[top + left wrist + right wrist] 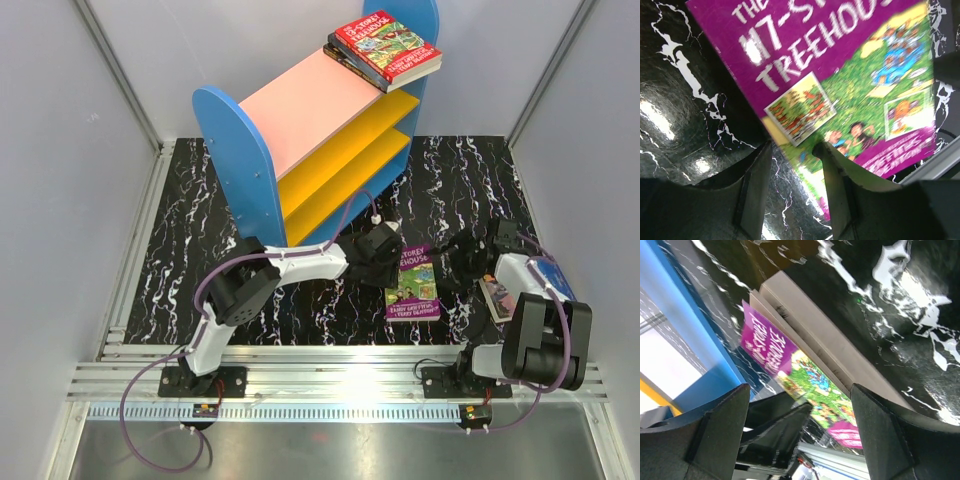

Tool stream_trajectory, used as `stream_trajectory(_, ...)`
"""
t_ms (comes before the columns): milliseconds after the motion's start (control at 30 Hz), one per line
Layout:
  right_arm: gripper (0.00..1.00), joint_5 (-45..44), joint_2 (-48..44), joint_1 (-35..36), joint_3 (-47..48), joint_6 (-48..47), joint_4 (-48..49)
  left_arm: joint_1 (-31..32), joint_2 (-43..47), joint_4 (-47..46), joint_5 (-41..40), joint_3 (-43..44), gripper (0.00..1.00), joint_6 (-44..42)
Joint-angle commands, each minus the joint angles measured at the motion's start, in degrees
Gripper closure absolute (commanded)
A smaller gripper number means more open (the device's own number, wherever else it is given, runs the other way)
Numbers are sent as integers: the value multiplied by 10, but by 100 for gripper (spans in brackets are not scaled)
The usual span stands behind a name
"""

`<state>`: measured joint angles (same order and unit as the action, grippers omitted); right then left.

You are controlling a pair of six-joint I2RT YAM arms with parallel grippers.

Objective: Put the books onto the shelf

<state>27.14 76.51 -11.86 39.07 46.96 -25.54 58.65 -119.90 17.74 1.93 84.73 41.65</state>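
A purple "Treehouse" book (pixel 413 287) lies flat on the black marbled table in front of the shelf (pixel 310 105). My left gripper (pixel 392 258) is at its left edge. In the left wrist view the jaws (pixel 792 147) stand partly apart, with the book's (pixel 840 60) edge running between them. One finger (pixel 832 165) is over the cover; the other is beside the book. My right gripper (pixel 462 255) is open at the book's right side, and in its own view (pixel 799 387) the book shows between the fingers. A red book (pixel 392 46) lies on a dark one (pixel 345 62) on the pink top.
Another book (pixel 496 296) lies on the table, partly hidden under my right arm. The shelf's blue end panel (pixel 685 335) stands close behind the purple book (pixel 810 372). White walls close in the table, and an aluminium rail (pixel 330 365) runs along the near edge.
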Motion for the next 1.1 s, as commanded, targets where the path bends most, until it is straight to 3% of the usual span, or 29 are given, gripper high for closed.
stream_trajectory(0, 12, 53, -2, 3, -36, 18, 44, 1, -9, -19, 7, -9, 54, 1)
stream_trajectory(133, 23, 70, -2, 3, -65, 31, 86, 1, -2, -20, 11, -15, 54, 1)
stream_trajectory(267, 42, 84, -43, 3, -85, 45, 97, 1, 0, -21, 15, -18, 54, 1)
stream_trajectory(700, 43, 116, -183, 3, -129, 82, 59, 2, -6, -27, 21, -16, 55, 8)
stream_trajectory(1067, 44, 69, -133, 3, -166, 12, 52, 2, 5, -10, 19, -8, 55, 2)
